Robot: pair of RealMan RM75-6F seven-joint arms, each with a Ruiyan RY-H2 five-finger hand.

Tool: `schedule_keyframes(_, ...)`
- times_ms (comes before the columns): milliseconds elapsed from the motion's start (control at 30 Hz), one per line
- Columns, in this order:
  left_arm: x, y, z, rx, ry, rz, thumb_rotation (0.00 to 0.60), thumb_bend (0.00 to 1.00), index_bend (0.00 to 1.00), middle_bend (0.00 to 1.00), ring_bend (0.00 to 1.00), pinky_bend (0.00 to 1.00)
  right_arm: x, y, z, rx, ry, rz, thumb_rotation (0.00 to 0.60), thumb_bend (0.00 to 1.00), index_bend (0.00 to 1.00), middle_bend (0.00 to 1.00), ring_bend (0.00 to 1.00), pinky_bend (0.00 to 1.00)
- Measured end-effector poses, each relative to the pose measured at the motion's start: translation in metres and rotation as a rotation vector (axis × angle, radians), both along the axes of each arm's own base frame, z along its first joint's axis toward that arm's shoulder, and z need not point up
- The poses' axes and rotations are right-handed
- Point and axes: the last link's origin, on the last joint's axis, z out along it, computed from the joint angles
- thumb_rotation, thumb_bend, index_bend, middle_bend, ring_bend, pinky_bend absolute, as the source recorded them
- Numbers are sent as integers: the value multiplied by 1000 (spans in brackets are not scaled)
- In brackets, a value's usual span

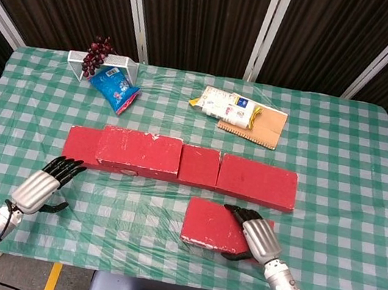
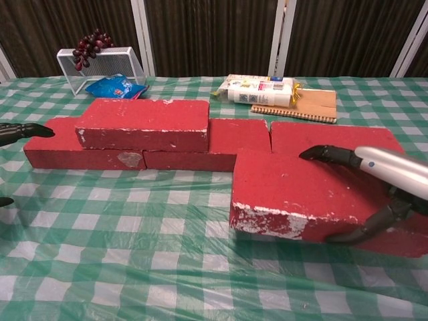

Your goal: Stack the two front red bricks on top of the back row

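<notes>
The back row of red bricks (image 1: 258, 183) runs across the table's middle, and one more red brick (image 1: 139, 151) lies stacked on its left part (image 2: 144, 124). A front red brick (image 1: 214, 224) is off the cloth and tilted, close in front of the row's right brick (image 2: 287, 194). My right hand (image 1: 253, 235) grips its right end, fingers over the top and thumb under the front face (image 2: 374, 190). My left hand (image 1: 42, 186) rests open by the row's left end, holding nothing; only its fingertips (image 2: 23, 130) show in the chest view.
A white wire basket (image 1: 121, 66) with dark grapes and a blue snack bag (image 1: 114, 89) sit at the back left. A printed packet (image 1: 223, 105) on a brown board (image 1: 260, 126) lies at the back centre. The table's front edge is near both forearms.
</notes>
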Motion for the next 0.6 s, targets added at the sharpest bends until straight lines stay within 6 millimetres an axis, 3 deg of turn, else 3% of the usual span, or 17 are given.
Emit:
schedule_keyframes(167, 1, -2, 0, 7, 3, -7, 600, 267, 0, 35, 0, 64, 8, -5, 25, -97, -31, 49, 600, 220, 613, 426, 331, 475)
schedule_keyframes(300, 2, -3, 1, 17, 11, -11, 600, 268, 0, 35, 0, 64, 16, -22, 46, -169, -48, 87, 600, 219, 613, 427, 331, 475)
schedule_keyframes(467, 2, -3, 0, 26, 22, -10, 600, 267, 0, 35, 0, 64, 31, -62, 70, -230, -59, 131, 600, 219, 607, 427, 331, 475)
schedule_keyframes(600, 1, -1, -3, 28, 37, -3, 600, 268, 0, 36, 0, 64, 38, -97, 77, -239, -27, 158, 600, 219, 590, 427, 331, 475)
